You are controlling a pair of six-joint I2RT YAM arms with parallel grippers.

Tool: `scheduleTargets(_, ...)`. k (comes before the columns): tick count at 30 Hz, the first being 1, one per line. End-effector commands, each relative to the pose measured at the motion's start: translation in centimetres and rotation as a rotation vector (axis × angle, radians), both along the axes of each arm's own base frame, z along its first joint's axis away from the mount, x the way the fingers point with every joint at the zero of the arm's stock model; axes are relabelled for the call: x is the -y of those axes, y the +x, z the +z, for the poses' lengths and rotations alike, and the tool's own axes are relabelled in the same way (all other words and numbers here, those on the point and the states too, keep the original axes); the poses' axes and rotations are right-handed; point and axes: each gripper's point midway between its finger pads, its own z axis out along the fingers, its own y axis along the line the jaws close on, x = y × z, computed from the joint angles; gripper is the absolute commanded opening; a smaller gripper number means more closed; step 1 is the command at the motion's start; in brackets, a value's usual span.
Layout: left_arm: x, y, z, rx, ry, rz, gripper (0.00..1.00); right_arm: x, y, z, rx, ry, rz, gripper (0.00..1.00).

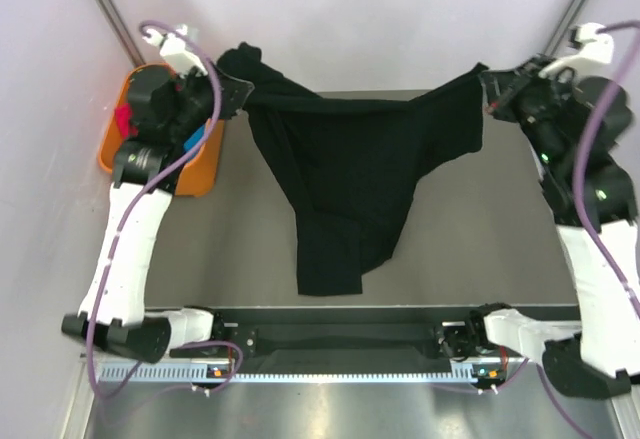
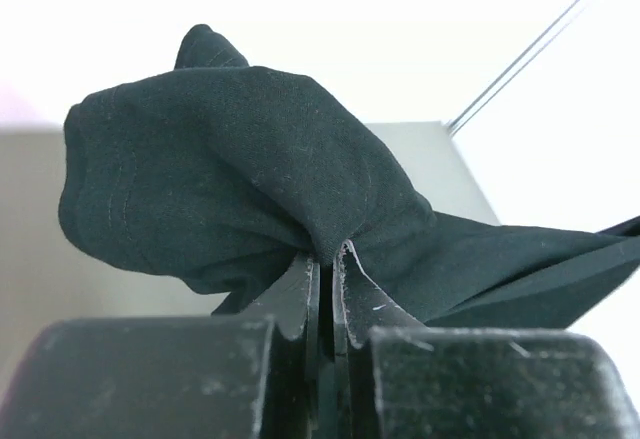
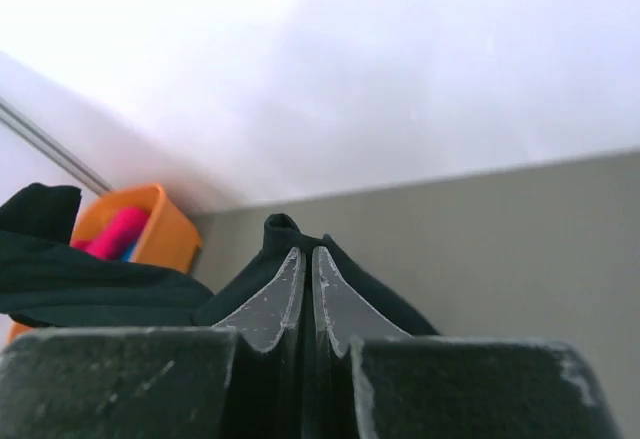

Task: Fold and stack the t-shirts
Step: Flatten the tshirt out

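One black t-shirt [image 1: 340, 174] is held spread out above the grey table [image 1: 480, 249], its body sagging toward the near edge. One bunched corner is clamped in the closed left gripper [image 2: 327, 254] at the far left, and the opposite corner is pinched in the closed right gripper [image 3: 304, 254] at the far right. One orange basket [image 1: 112, 154], beside the table's left edge, is stocked with magenta-pink cloth [image 1: 125, 119] and teal-blue cloth [image 1: 198, 139].
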Motion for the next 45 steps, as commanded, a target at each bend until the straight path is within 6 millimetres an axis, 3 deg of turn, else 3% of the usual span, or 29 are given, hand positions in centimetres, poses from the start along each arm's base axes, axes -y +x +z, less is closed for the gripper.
scheduleTargets(1,-0.5,-5.5,10.0,0.289,-0.086,-0.032,0.0,2.3,-5.8,8.6,0.286,0.039,-0.046,0.0)
scheduleTargets(5,-0.1,-9.0,11.8,0.342,-0.145,-0.081,0.0,4.9,-11.2,13.8,0.454,0.08,-0.122,0.0)
scheduleTargets(11,1.0,-13.3,12.5,0.337,-0.238,-0.18,0.0,7.9,-17.5,18.3,0.6,0.144,-0.204,0.0)
scheduleTargets(14,1.5,-15.1,12.7,0.35,-0.264,-0.23,0.0,8.2,-18.7,19.0,0.63,0.18,-0.202,0.0)
scheduleTargets(16,1.3,-15.5,12.7,0.359,-0.257,-0.22,0.0,8.0,-17.8,19.0,0.62,0.19,-0.201,0.0)
scheduleTargets(18,1.1,-14.5,11.9,0.328,-0.261,-0.192,0.0,7.6,-16.4,19.1,0.617,0.198,-0.197,0.0)
scheduleTargets(21,1.5,-11.9,9.8,0.247,-0.276,-0.164,0.0,6.8,-12.2,19.0,0.597,0.196,-0.207,0.0)
scheduleTargets(22,1.5,-11.0,8.8,0.21,-0.281,-0.145,0.0,6.3,-9.5,18.4,0.569,0.182,-0.215,0.0)
scheduleTargets(24,1.8,-8.1,4.9,0.1,-0.266,-0.112,0.0,6.2,-6.5,18.2,0.568,0.16,-0.251,0.0)
scheduleTargets(25,1.6,-6.8,3.0,0.047,-0.253,-0.07,0.0,5.6,-3.1,17.0,0.53,0.131,-0.266,0.0)
scheduleTargets(27,1.4,-4.0,-2.2,-0.089,-0.192,-0.012,0.0,5.9,0.9,15.8,0.517,0.101,-0.33,0.0)
scheduleTargets(28,0.7,-2.9,-4.2,-0.138,-0.164,0.049,0.05,5.6,5.2,13.6,0.456,0.067,-0.348,0.0)
scheduleTargets(29,0.1,-2.5,-7.0,-0.225,-0.121,0.096,0.14,5.6,6.9,13.2,0.459,0.054,-0.363,0.0)
scheduleTargets(30,-0.5,-1.6,-9.3,-0.272,-0.052,0.128,0.43,5.5,9.1,12.0,0.436,0.044,-0.369,0.0)
scheduleTargets(31,-1.9,-0.9,-11.0,-0.303,0.002,0.207,0.6,5.4,12.9,10.0,0.403,0.032,-0.375,0.0)
scheduleTargets(32,-3.0,-0.9,-13.1,-0.354,0.058,0.256,0.73,5.3,15.0,8.7,0.381,0.009,-0.378,0.0)
scheduleTargets(33,-3.7,-0.7,-14.5,-0.371,0.134,0.274,0.8,5.3,17.0,7.4,0.356,-0.011,-0.386,0.0)
scheduleTargets(34,-4.4,-0.7,-15.0,-0.374,0.174,0.301,0.89,5.1,21.1,3.3,0.279,-0.048,-0.393,0.0)
scheduleTargets(36,-5.1,-0.9,-15.8,-0.367,0.255,0.309,0.91,5.4,24.1,1.4,0.251,-0.086,-0.41,0.0)
scheduleTargets(38,-5.1,-1.1,-16.2,-0.367,0.299,0.297,0.91,5.8,29.4,-5.2,0.114,-0.142,-0.418,0.0)
scheduleTargets(39,-5.2,-1.2,-16.1,-0.363,0.308,0.294,0.91,5.8,29.4,-5.2,0.113,-0.143,-0.416,0.0)
scheduleTargets(40,-5.1,-1.2,-16.1,-0.357,0.315,0.286,0.9,5.9,31.1,-9.5,0.01,-0.186,-0.409,0.0)
scheduleTargets(41,-4.9,-1.4,-16.5,-0.362,0.324,0.274,0.88,6.0,31.4,-9.7,-0.006,-0.195,-0.41,0.0)
scheduleTargets(42,-4.7,-1.6,-16.6,-0.359,0.326,0.261,0.87,6.0,31.7,-11.1,-0.046,-0.204,-0.402,0.01)
scheduleTargets(43,-4.7,-1.7,-16.6,-0.359,0.325,0.258,0.86,6.2,31.8,-14.1,-0.138,-0.227,-0.383,0.02)
scheduleTargets(45,-4.0,-2.0,-17.4,-0.376,0.307,0.222,0.82,5.6,31.3,-16.8,-0.238,-0.217,-0.309,0.19)
